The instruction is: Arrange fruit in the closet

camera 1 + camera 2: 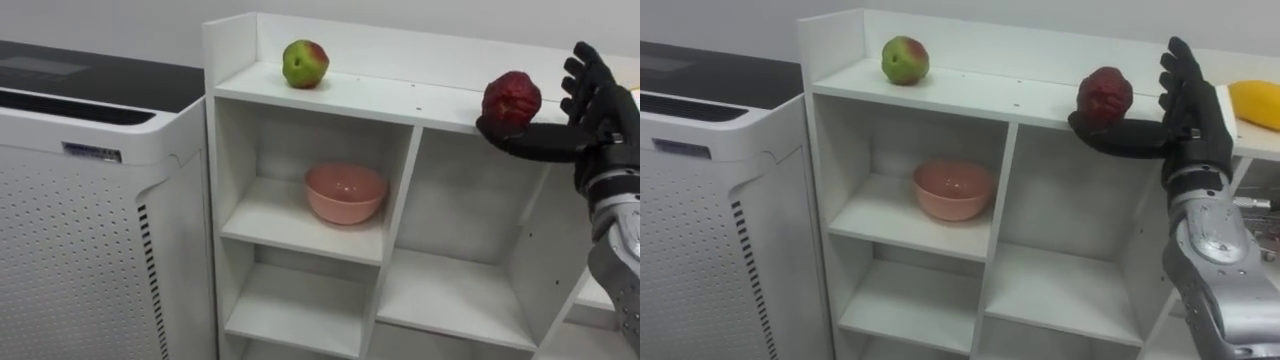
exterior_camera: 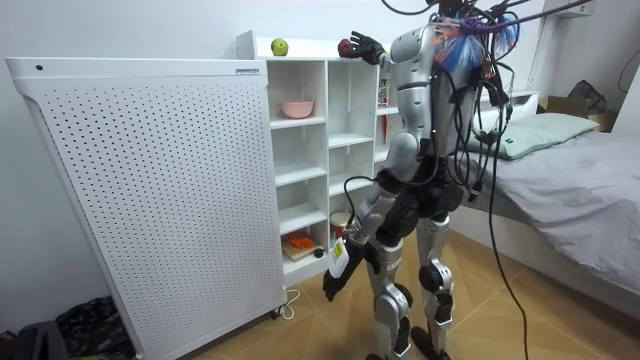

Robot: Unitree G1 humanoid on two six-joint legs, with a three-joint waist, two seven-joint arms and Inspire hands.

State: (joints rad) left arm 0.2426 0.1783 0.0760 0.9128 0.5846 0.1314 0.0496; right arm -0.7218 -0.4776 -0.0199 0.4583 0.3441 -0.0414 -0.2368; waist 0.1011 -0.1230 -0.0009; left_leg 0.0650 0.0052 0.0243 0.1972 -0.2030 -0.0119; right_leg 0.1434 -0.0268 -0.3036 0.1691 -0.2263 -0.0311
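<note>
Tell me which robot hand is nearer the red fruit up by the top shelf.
Right. The right robot hand is up at the red fruit, thumb stretched under it. The left robot hand hangs low beside the robot's thigh, far below.

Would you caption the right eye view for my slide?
Right hand reaches for red fruit at top shelf; green apple sits left.
</note>
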